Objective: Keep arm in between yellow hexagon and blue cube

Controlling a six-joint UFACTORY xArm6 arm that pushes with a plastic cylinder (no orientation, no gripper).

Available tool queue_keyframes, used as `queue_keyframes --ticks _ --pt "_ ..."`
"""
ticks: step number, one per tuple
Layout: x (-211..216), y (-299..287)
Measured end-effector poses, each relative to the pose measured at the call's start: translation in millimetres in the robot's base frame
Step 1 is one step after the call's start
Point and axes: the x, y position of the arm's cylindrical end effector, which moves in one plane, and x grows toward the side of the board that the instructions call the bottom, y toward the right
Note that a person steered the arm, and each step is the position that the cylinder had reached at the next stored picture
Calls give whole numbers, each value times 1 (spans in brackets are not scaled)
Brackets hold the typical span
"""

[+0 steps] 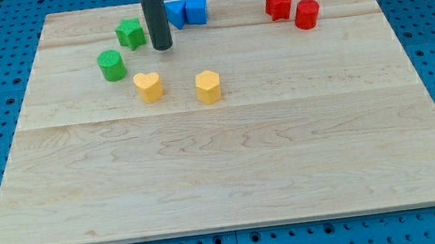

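My tip (163,47) rests on the board near the view's top, left of centre. The blue cube (197,10) sits up and to the right of it, beside another blue block (176,13) that the rod partly hides. The yellow hexagon (208,86) lies below and to the right of the tip. A yellow heart-shaped block (148,86) lies just below the tip, slightly left. The tip touches no block.
A green star (131,33) sits just left of the rod and a green cylinder (112,65) lower left. A red star (278,4) and a red cylinder (307,14) stand at the top right. The wooden board (232,178) lies on a blue perforated table.
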Motion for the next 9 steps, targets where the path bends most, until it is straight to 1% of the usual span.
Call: queue_keyframes --ticks 1,3,4,5,6,7,8,9 --pt "-8 -8" --pt "-8 -26" --pt "-7 -25" --pt "-1 18" --pt "1 45" --pt "1 46" --pt "13 51" --pt "17 100"
